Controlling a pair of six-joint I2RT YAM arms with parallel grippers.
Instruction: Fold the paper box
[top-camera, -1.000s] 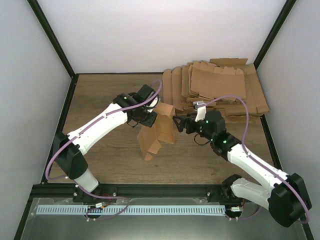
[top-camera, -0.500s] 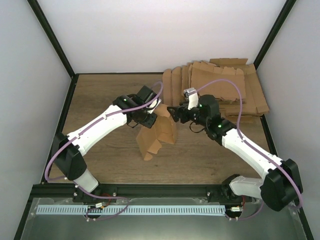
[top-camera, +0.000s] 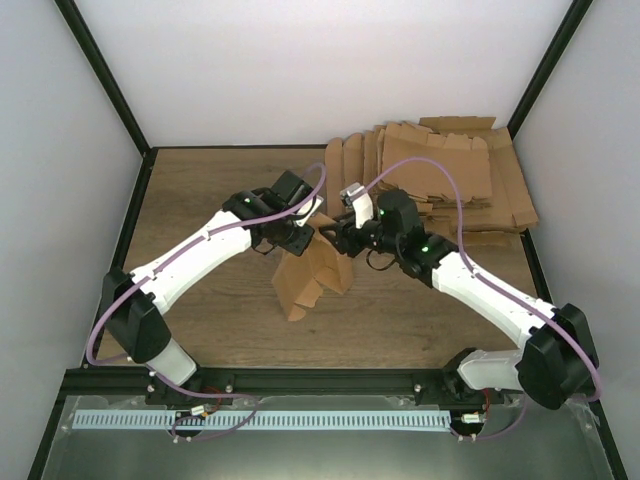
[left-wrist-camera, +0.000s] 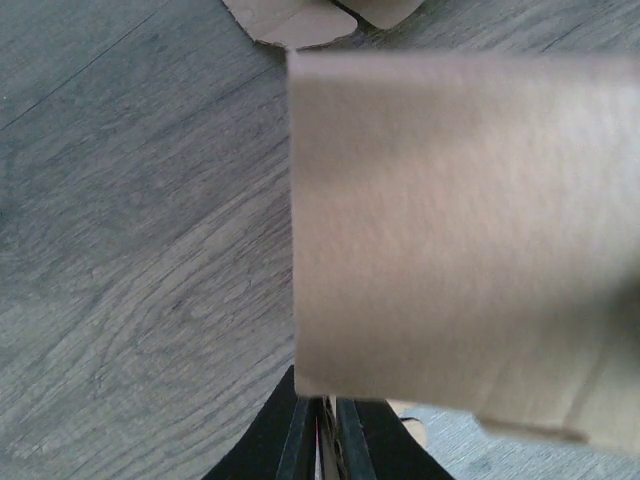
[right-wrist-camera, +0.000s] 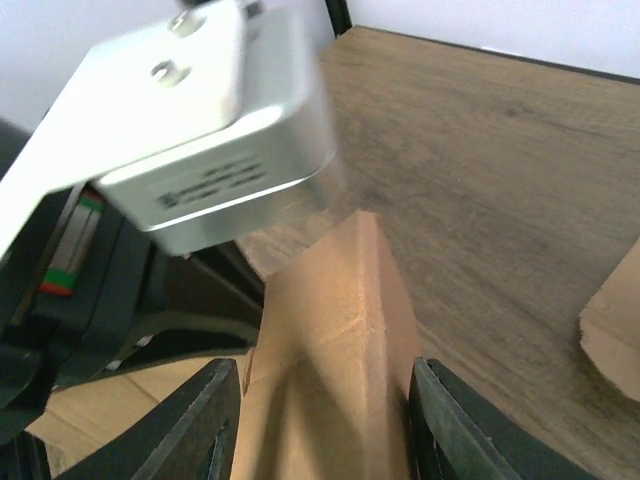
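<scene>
pinching one paper box (top-camera: 318, 268) (left gripper (left-wrist-camera: 322, 415))

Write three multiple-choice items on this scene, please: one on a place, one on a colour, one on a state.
1. Where on the table does the pile of flat blanks lie?
A. far right corner
B. near left corner
C. centre

2. What colour are the cables on the arms?
A. green
B. purple
C. orange

3. How is the paper box?
A. flat on the table
B. on the pile
C. standing, partly folded, between the left gripper and the right gripper

Key:
1 A: the top view shows it at the back right.
2 B: both loops look purple.
3 C: its creased panels rise between the two grippers.
</scene>
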